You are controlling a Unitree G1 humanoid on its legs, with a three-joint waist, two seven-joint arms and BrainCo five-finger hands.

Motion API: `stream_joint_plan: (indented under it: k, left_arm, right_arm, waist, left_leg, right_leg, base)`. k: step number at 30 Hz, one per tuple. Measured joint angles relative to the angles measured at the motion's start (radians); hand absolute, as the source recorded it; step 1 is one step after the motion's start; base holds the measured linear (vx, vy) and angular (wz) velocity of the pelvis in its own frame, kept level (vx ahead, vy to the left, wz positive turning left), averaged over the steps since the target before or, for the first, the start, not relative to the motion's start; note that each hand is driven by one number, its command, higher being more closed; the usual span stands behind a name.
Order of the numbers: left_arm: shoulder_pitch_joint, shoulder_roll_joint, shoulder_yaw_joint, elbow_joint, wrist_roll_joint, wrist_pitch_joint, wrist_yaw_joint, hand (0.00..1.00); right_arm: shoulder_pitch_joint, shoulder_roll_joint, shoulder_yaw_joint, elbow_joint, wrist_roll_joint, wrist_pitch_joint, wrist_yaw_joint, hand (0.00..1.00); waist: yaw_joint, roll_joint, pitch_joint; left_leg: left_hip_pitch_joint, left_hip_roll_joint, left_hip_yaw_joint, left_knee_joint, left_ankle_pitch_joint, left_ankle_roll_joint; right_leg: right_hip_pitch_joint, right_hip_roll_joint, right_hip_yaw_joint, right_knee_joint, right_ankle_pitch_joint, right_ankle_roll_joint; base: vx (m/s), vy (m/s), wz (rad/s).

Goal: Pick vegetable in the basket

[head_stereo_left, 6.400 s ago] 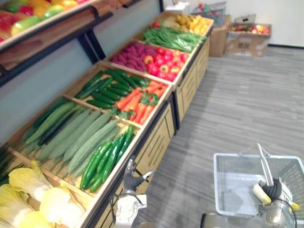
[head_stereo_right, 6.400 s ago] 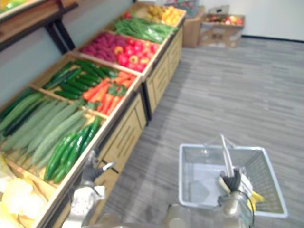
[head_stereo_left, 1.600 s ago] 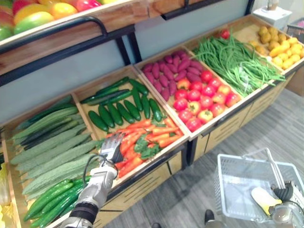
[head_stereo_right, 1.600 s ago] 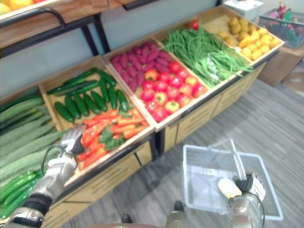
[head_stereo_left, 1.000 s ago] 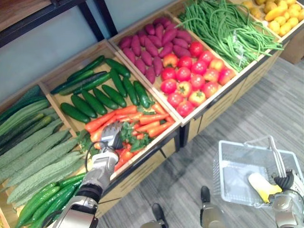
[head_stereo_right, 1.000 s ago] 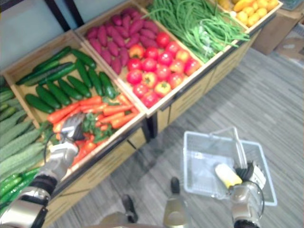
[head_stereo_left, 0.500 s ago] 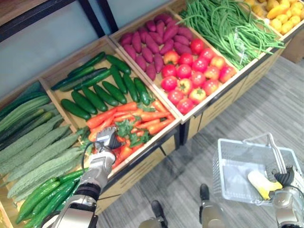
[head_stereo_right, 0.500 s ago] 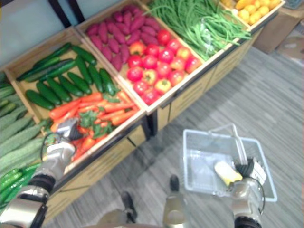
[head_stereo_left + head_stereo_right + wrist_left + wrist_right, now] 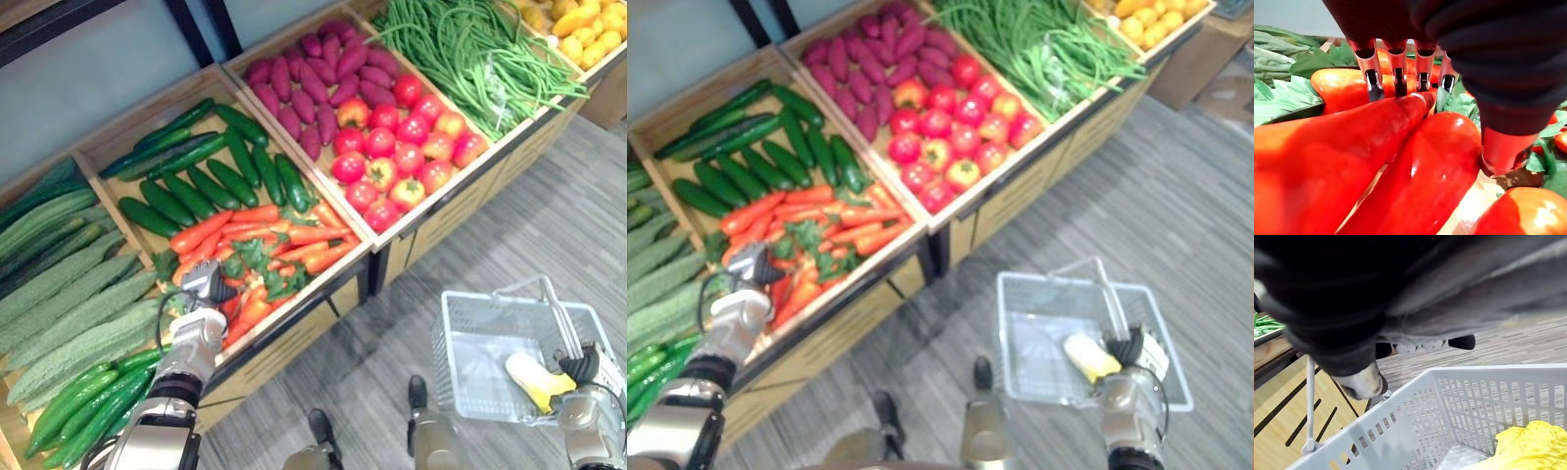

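Orange carrots point(image 9: 265, 240) with green tops fill a wooden bin on the produce stand. My left hand point(image 9: 201, 284) rests at the bin's near left corner. In the left wrist view its fingers point(image 9: 1396, 83) curl down over a carrot point(image 9: 1435, 161), with the thumb point(image 9: 1503, 152) on that carrot's other side. My right hand point(image 9: 585, 372) is shut on the handle of a pale grey plastic basket point(image 9: 1048, 279), which hangs over the floor at the lower right. A yellow vegetable point(image 9: 534, 377) lies inside the basket, also seen as yellow vegetable point(image 9: 1528, 445) past the basket wall point(image 9: 1440, 411).
Dark cucumbers point(image 9: 196, 171) lie behind the carrots and pale bitter gourds point(image 9: 69, 304) to their left. Tomatoes point(image 9: 402, 157), purple sweet potatoes point(image 9: 304, 83) and green beans point(image 9: 470, 49) fill the bins to the right. Grey floor point(image 9: 509, 235) lies between the stand and the basket.
My left hand's fingers, spread over the carrots a second ago, have curled down onto them. The basket still hangs from my right hand. The camera has shifted a little.
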Motion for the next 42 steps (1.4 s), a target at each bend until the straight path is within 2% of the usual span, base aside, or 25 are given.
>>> stream_joint_plan:
  k: [4,5,9,12,15,17,22,31,35,42]
  left_arm:
    - [0.002,0.0,0.017,-0.024,-0.037,0.008,-0.002,1.0]
    - [0.017,0.005,0.03,-0.054,-0.038,0.021,-0.001,1.0]
    - [0.06,0.032,0.032,-0.143,-0.038,0.028,-0.001,1.0]
    - [0.09,0.055,0.045,-0.224,-0.038,0.025,0.0,1.0]
    - [0.118,0.056,0.068,-0.286,-0.038,0.02,0.001,1.0]
    - [0.129,0.061,0.069,-0.308,-0.038,0.017,0.002,1.0]
    - [0.199,0.063,0.07,-0.388,-0.039,-0.004,0.001,1.0]
    - [0.228,0.058,0.071,-0.455,-0.079,-0.008,0.017,1.0]
    - [0.235,0.041,0.094,-0.48,-0.157,-0.016,0.029,1.0]
    - [0.267,-0.016,0.164,-0.556,-0.277,-0.044,0.092,1.0]
  right_arm:
    - [0.001,0.0,0.0,0.0,-0.001,0.0,0.0,1.0]
    - [0.004,0.0,0.0,0.0,-0.002,0.0,0.0,1.0]
    - [0.012,0.003,0.0,0.0,-0.002,0.0,0.002,1.0]
    - [0.026,0.004,0.0,-0.001,-0.005,0.0,0.003,1.0]
    - [0.042,0.005,0.0,-0.011,-0.02,0.001,0.005,1.0]
    - [0.05,0.012,0.0,-0.028,-0.021,0.002,0.007,1.0]
    - [0.085,0.043,0.0,-0.04,-0.022,0.002,0.026,1.0]
    - [0.091,0.064,0.0,-0.04,-0.023,0.003,0.029,1.0]
    - [0.096,0.069,0.0,-0.042,-0.023,0.002,0.029,1.0]
    - [0.124,0.073,0.0,-0.047,-0.023,0.002,0.029,1.0]
  waist:
    - [-0.001,-0.006,0.004]
    - [0.0,-0.009,0.003]
    - [0.004,-0.01,0.002]
    - [0.008,-0.011,0.001]
    - [0.026,-0.011,0.0]
    - [0.027,-0.013,-0.005]
    - [0.028,-0.017,-0.063]
    - [0.028,-0.008,-0.079]
    - [0.028,-0.005,-0.081]
    - [0.028,0.016,-0.113]
  left_leg:
    - [-0.005,0.001,-0.014,0.0,0.005,0.0]
    - [-0.005,0.002,-0.017,0.0,0.006,0.0]
    - [-0.003,0.002,-0.026,0.0,0.009,0.002]
    - [-0.002,0.003,-0.044,0.0,0.013,0.003]
    - [0.013,0.003,-0.046,-0.001,0.014,0.004]
    - [0.014,0.003,-0.056,-0.001,0.016,0.006]
    - [0.012,0.003,-0.07,-0.003,0.016,0.006]
    - [0.029,0.004,-0.071,-0.006,0.016,0.006]
    - [0.03,0.004,-0.069,-0.006,0.016,0.006]
    - [0.051,0.002,-0.069,-0.019,0.016,0.006]
  right_leg:
    - [0.002,-0.001,-0.012,0.001,-0.002,-0.002]
    - [0.004,-0.001,-0.015,0.001,-0.002,-0.003]
    - [0.013,-0.002,-0.023,0.0,-0.002,-0.003]
    - [0.026,-0.004,-0.04,-0.001,-0.002,-0.004]
    - [0.043,-0.004,-0.042,-0.004,-0.002,-0.004]
    - [0.051,-0.005,-0.05,-0.009,-0.002,-0.004]
    - [0.072,-0.005,-0.062,-0.04,0.003,0.0]
    - [0.104,0.0,-0.065,-0.071,0.021,0.0]
    - [0.107,0.001,-0.064,-0.079,0.028,0.0]
    - [0.137,0.002,-0.067,-0.111,0.041,0.0]
  base:
    - [-0.01,-0.004,0.09]
    - [-0.01,-0.004,0.05]
    - [-0.01,0.002,0.08]
    - [-0.01,-0.005,0.15]
    - [-0.02,0.0,0.04]
    - [-0.03,0.001,0.11]
    - [0.0,0.003,0.08]
    - [0.0,0.0,0.0]
    - [0.0,0.0,0.0]
    - [0.0,0.0,0.0]
